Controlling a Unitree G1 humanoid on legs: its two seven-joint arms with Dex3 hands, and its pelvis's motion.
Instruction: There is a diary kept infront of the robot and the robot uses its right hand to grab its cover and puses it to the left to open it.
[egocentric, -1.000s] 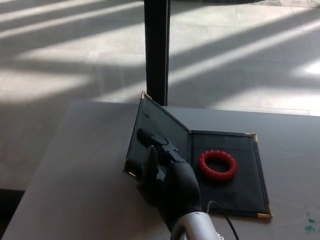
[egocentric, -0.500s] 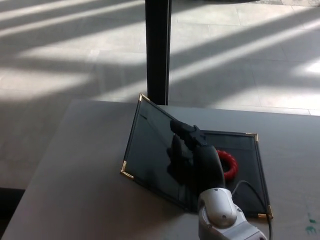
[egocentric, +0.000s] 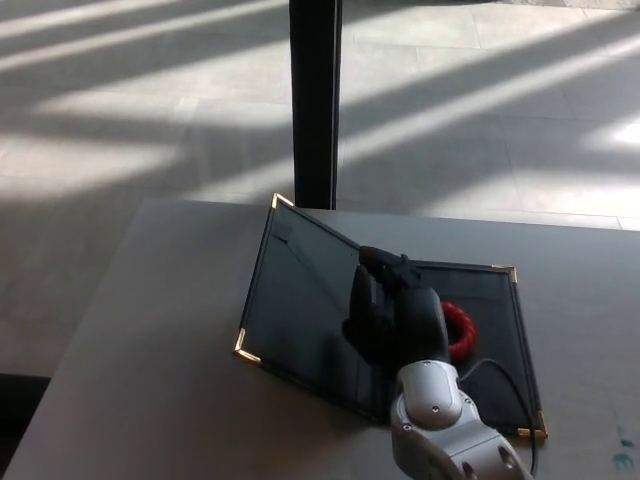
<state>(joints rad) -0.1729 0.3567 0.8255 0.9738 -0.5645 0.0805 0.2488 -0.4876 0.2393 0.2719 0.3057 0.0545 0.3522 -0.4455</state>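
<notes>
Since half a second ago the cover (egocentric: 300, 300) swung a bit further left, its near gold corner (egocentric: 243, 350) sitting lower-left than before; the right hand (egocentric: 392, 310) shifted slightly right and toward the spine. Diary (egocentric: 490, 330) lay open on the grey table (egocentric: 150, 380), in front of the robot, cover raised and tilted left, right page flat. Right hand was over the spine area with fingers (egocentric: 365, 300) against the inner cover; couldn't tell if they were clamped on it or just pressing. Red ring (egocentric: 462, 328) sat on the right page, partly hidden behind the hand. Black post (egocentric: 314, 100) stood behind the table. Left hand didn't show.
</notes>
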